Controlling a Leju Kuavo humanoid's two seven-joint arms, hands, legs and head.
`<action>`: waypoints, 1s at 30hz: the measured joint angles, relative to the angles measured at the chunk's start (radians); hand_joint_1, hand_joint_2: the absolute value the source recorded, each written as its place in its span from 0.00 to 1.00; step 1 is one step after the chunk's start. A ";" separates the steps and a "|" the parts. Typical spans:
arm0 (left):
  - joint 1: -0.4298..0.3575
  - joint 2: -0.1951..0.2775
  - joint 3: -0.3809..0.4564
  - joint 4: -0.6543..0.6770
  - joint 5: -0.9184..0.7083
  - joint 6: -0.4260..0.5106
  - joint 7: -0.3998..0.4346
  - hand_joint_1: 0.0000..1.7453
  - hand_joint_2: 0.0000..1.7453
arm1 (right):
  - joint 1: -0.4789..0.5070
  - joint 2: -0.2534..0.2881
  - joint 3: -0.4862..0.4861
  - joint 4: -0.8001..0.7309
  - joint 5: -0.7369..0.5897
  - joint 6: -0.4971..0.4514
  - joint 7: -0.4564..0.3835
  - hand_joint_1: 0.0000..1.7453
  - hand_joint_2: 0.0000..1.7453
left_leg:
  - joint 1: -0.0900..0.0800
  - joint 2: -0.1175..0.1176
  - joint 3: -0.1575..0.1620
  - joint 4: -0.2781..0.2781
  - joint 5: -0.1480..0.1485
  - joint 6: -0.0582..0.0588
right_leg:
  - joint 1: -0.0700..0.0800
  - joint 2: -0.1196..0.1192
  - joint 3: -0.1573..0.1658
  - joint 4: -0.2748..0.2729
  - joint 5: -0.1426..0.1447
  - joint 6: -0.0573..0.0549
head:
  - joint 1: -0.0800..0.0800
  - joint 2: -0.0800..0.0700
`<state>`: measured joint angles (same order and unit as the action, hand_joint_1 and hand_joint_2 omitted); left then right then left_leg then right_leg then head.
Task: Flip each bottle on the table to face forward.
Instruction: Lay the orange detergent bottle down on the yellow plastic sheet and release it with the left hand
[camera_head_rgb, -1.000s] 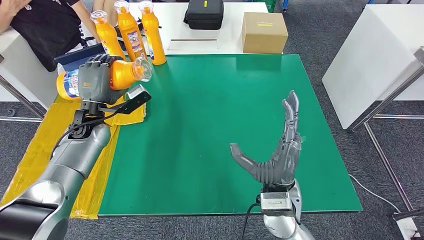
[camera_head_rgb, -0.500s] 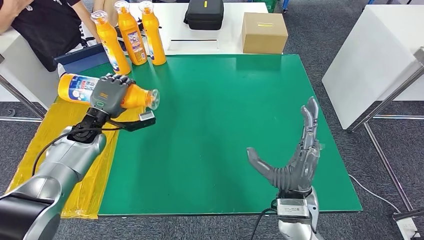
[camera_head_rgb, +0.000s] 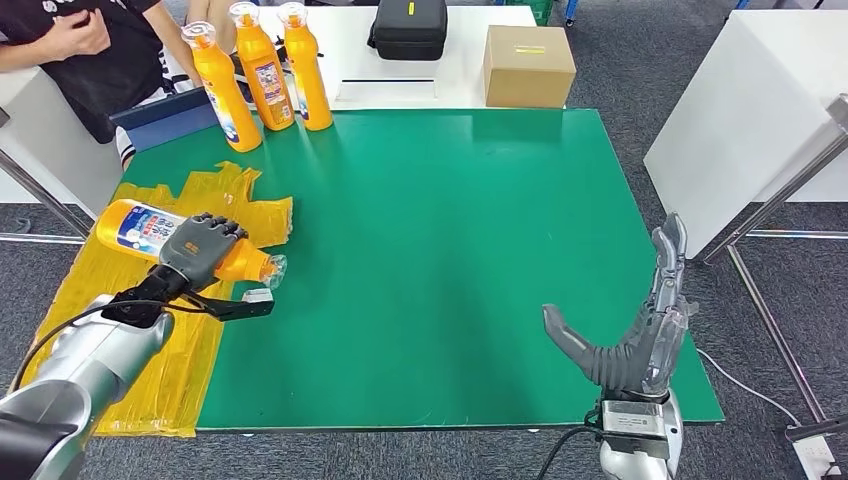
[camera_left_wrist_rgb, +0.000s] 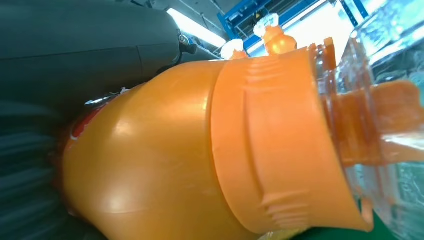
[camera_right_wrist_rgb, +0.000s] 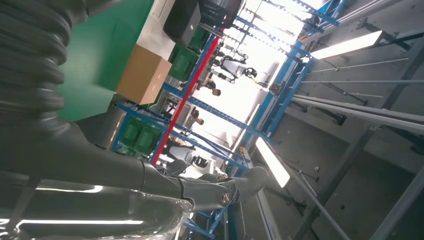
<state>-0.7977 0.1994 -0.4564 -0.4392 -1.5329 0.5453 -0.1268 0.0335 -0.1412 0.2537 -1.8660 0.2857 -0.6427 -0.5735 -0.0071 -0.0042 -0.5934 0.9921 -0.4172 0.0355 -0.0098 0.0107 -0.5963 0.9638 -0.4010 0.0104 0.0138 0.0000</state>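
Carried down and nearer the robot since a second ago: orange bottle (camera_head_rgb: 170, 240), gripped across its middle by the left hand (camera_head_rgb: 198, 247), fingers (camera_head_rgb: 212, 229) wrapped over the body. Now held on its side above the yellow sheet (camera_head_rgb: 130, 330) at the near-left edge of the green bench (camera_head_rgb: 450, 260), clear cap toward the green, label end away from it. Half a second ago held higher, level with the far edge of that sheet; a second ago lifted close to the three standing bottles (camera_head_rgb: 262, 70) at the bench's far-left corner. Close up from the left wrist, orange shoulder and clear cap (camera_left_wrist_rgb: 380, 100), grip tight around the body.

Right hand (camera_head_rgb: 630, 340) lowered and drawn toward the near-right corner of the bench, fingers spread, holding nothing.

Judged: bottle being set down or re-seated for turning, not yet upright and not yet beside the three already standing. Remaining work likely a release, then a regrip to stand it label-forward.
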 joint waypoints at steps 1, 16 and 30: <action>0.004 0.005 0.000 0.002 0.008 0.000 -0.002 1.00 1.00 | 0.004 0.000 -0.004 -0.003 0.005 0.001 0.003 0.00 1.00 | 0.000 0.000 0.000 0.000 0.000 0.000 | 0.000 0.000 0.000 0.000 0.000 0.000 | 0.000 0.000; 0.086 0.050 0.012 0.039 0.091 0.012 -0.048 1.00 1.00 | -0.007 0.023 -0.031 -0.011 0.065 0.045 0.043 0.00 1.00 | 0.000 0.000 0.000 0.000 0.000 0.000 | 0.000 0.000 0.000 0.000 0.000 0.000 | 0.000 0.000; 0.131 0.003 0.154 0.047 0.308 -0.007 -0.152 1.00 1.00 | -0.025 0.080 -0.031 0.005 0.126 0.082 0.079 0.00 1.00 | 0.000 0.000 0.001 0.000 0.000 0.000 | 0.000 0.000 0.000 0.000 0.000 0.000 | 0.000 0.000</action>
<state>-0.6666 0.2028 -0.3029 -0.3925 -1.2248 0.5384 -0.2788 0.0082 -0.0613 0.2228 -1.8611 0.4121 -0.5603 -0.4944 -0.0072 -0.0043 -0.5929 0.9920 -0.4172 0.0355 -0.0098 0.0106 -0.5963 0.9637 -0.4012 0.0104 0.0138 0.0000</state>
